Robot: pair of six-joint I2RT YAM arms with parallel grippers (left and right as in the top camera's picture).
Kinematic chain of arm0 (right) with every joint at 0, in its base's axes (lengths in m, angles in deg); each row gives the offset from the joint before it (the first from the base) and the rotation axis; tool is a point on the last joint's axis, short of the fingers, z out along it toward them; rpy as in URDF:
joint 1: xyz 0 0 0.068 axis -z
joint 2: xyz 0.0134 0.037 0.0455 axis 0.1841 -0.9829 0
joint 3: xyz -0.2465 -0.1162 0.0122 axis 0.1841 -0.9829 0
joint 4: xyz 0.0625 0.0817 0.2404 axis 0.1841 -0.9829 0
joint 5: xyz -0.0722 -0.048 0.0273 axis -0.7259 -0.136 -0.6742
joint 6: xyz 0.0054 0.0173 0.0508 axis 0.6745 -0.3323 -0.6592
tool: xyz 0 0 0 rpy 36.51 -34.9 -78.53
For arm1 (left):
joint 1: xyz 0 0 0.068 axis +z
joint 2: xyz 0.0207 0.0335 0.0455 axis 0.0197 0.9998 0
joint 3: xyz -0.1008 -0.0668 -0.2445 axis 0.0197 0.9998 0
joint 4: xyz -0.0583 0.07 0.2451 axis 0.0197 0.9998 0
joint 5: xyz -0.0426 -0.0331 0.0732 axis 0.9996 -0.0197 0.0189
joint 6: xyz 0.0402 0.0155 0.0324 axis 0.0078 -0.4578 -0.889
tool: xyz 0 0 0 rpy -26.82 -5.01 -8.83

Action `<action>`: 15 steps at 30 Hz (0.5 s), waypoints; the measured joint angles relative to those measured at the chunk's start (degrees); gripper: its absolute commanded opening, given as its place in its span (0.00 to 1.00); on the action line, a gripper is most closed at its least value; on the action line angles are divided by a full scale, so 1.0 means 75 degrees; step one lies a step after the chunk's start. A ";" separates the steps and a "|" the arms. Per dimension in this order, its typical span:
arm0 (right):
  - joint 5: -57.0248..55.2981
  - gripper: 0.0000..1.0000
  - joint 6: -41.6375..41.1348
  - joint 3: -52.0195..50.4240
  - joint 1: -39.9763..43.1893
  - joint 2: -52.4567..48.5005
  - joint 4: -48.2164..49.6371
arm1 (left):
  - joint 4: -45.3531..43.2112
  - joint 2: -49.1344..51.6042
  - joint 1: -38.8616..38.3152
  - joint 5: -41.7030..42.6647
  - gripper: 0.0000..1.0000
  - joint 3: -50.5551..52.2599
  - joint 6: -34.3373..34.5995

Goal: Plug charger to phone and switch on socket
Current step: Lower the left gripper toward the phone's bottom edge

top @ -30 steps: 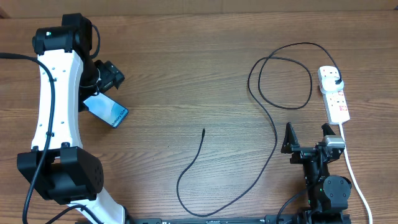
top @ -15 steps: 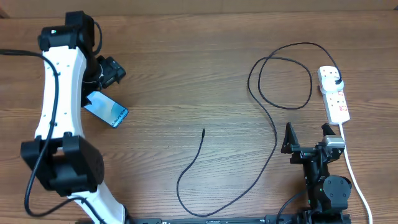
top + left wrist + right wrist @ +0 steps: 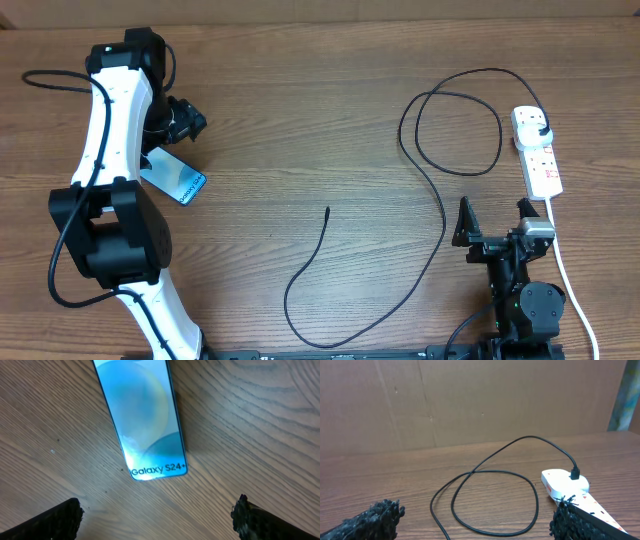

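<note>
Overhead, the left arm [image 3: 108, 125] hides part of the phone [image 3: 182, 181].

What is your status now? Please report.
Both jaws open, empty; left by phone. Charger plug in socket, tip loose on table, not in phone. No obstacle seen.

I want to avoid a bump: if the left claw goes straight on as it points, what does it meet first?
Probably the phone, near its labelled end, lying flat on the table; depth is unclear.
</note>
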 measured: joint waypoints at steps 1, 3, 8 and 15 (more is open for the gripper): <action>0.0000 1.00 0.0000 0.0000 0.0000 0.0000 -0.0003 | -0.0017 0.0047 0.0000 -0.0041 1.00 0.0000 -0.0003; -0.0003 1.00 0.0000 0.0000 0.0000 0.0000 0.0000 | -0.0064 0.0134 0.0000 -0.0096 1.00 0.0003 0.0000; 0.0000 1.00 0.0000 0.0000 0.0000 0.0000 -0.0003 | -0.0181 0.0431 0.0000 -0.0175 1.00 0.0009 0.0000; -0.0003 1.00 -0.0003 0.0000 0.0000 0.0000 0.0000 | -0.0335 0.0871 0.0026 -0.0207 1.00 0.0023 0.0000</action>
